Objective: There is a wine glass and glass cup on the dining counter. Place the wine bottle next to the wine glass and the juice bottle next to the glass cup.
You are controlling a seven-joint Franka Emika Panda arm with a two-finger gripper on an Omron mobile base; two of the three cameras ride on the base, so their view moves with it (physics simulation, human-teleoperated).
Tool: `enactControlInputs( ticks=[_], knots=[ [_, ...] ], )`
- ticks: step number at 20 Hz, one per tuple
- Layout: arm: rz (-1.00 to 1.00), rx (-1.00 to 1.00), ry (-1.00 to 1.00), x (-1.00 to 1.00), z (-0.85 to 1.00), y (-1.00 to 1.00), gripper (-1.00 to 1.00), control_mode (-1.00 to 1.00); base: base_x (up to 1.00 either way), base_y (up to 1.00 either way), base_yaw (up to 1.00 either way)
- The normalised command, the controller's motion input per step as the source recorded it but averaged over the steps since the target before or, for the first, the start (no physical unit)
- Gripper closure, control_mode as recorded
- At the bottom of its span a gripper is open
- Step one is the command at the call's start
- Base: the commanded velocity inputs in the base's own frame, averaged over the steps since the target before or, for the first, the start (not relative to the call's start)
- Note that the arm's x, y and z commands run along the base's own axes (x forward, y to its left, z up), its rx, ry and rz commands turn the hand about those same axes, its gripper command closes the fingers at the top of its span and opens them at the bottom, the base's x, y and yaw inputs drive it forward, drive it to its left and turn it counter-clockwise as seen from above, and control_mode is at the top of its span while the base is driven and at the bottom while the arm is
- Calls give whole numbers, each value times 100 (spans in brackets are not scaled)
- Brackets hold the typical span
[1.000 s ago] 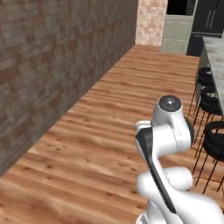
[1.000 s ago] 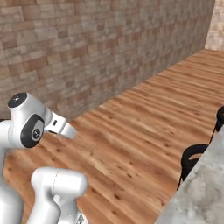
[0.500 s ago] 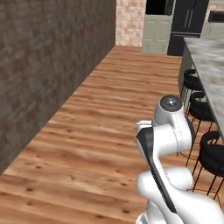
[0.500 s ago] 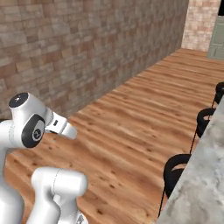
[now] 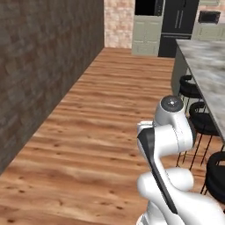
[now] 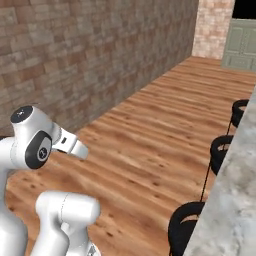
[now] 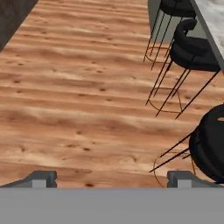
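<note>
Now my pincer hangs spread wide and empty over the wood floor, black stools just ahead. Since a second ago my base has turned, bringing the dining counter into fuller view. Bottles and glasses aren't visible yet; I'm merely approaching.
</note>
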Motion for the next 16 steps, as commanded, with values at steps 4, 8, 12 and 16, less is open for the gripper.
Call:
enactControlInputs(
  ticks=[4,8,12,16],
  knots=[
    [0,0,0,0,0,0,-100,100,83,2,-14],
    [0,0,0,0,0,0,-100,100,85,2,-13],
    [0,0,0,0,0,0,-100,100,86,2,-12],
    [0,0,0,0,0,0,-100,100,86,2,-11]
  ],
)
